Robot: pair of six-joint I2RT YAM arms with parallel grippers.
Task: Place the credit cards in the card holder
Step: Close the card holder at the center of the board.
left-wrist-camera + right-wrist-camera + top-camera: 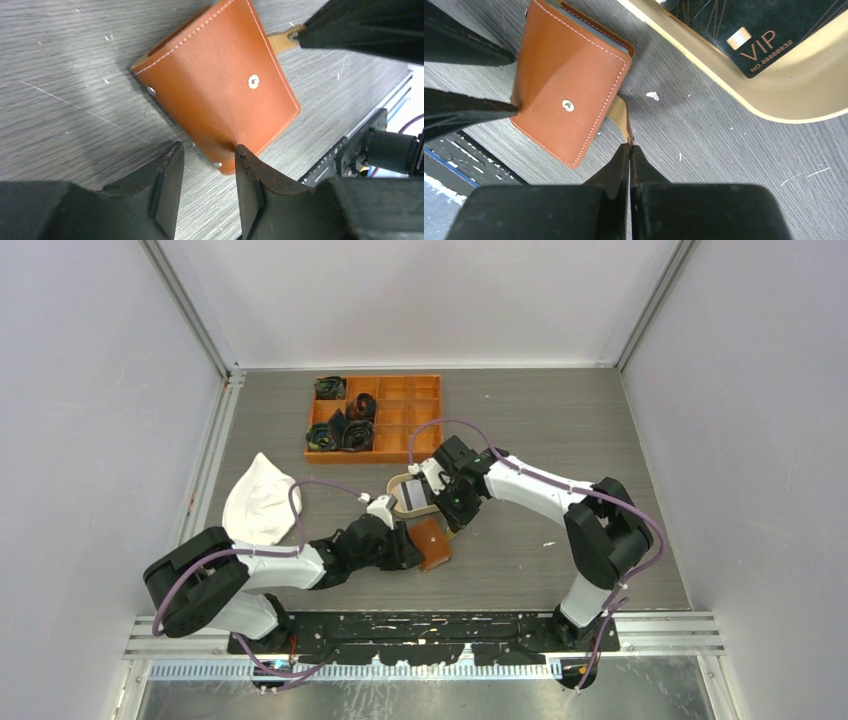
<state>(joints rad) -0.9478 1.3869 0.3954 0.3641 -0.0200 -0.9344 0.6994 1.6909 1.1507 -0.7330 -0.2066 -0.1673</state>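
Note:
The brown leather card holder (pixel 432 541) lies folded shut on the table, snap stud up; it also shows in the left wrist view (pixel 220 85) and the right wrist view (pixel 569 85). My right gripper (pixel 630 146) is shut on its snap tab (pixel 624 117), at the holder's far side (pixel 447 523). My left gripper (pixel 207 150) is open at the holder's near corner (pixel 410 545), with one fingertip (pixel 241 150) touching the leather. A black VIP credit card (pixel 744 35) lies in the oval beige tray (pixel 724 85). A pale card (pixel 412 498) shows in the tray from above.
The beige tray (pixel 392 485) sits just behind the holder, under the right wrist. An orange compartmented box (pixel 400 420) with dark items stands at the back. A white bowl-like thing (pixel 260 502) lies at the left. The table's front rail (pixel 370 125) is close to the holder.

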